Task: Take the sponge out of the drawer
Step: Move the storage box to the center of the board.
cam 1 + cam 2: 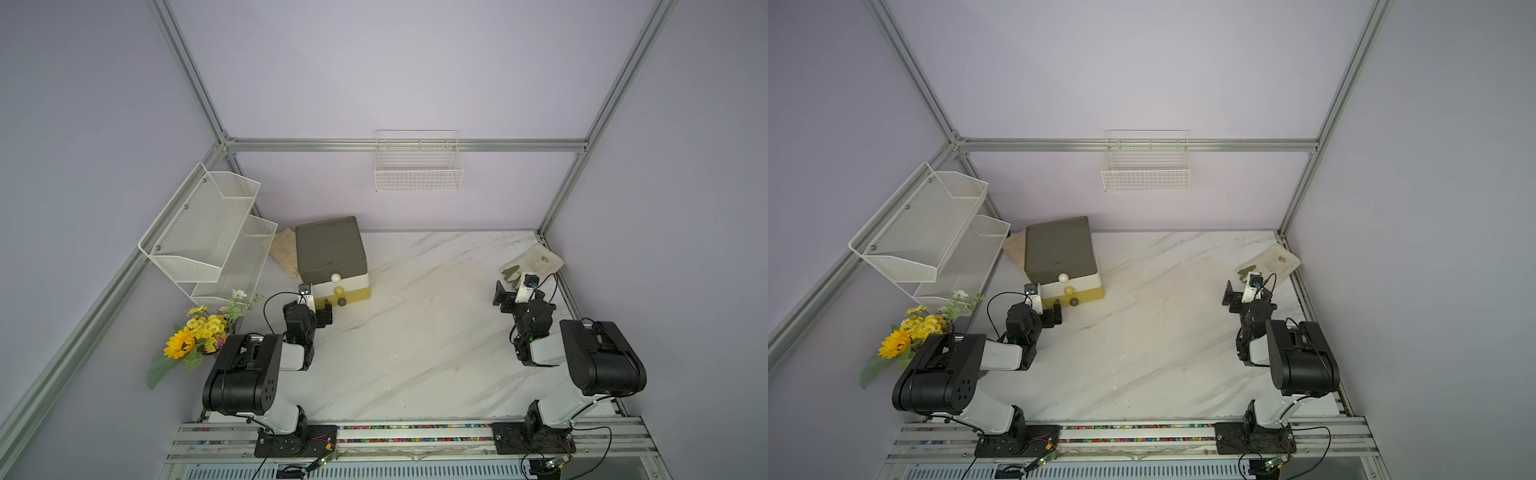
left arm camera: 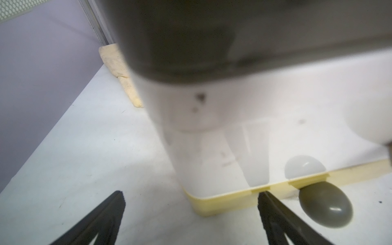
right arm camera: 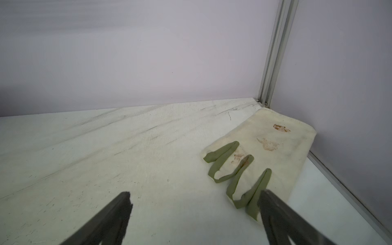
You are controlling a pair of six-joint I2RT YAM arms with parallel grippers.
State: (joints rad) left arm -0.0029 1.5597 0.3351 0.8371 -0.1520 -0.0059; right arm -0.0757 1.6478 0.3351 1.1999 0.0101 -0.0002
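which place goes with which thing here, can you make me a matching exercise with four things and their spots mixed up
Things:
1 wire basket
2 flowers
3 stained cloth
4 left gripper

Places:
a close to the drawer knobs
b far right corner of the table
c hung on the back wall
d on the left side, below the white shelves

Pairs: 1-c, 2-d, 3-b, 4-a

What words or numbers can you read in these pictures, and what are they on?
No words, numbers or signs can be read in any view.
Small dark mark on the grey top of the drawer box: too small to read.
Brown marks on the cream cloth: blotches, not letters.
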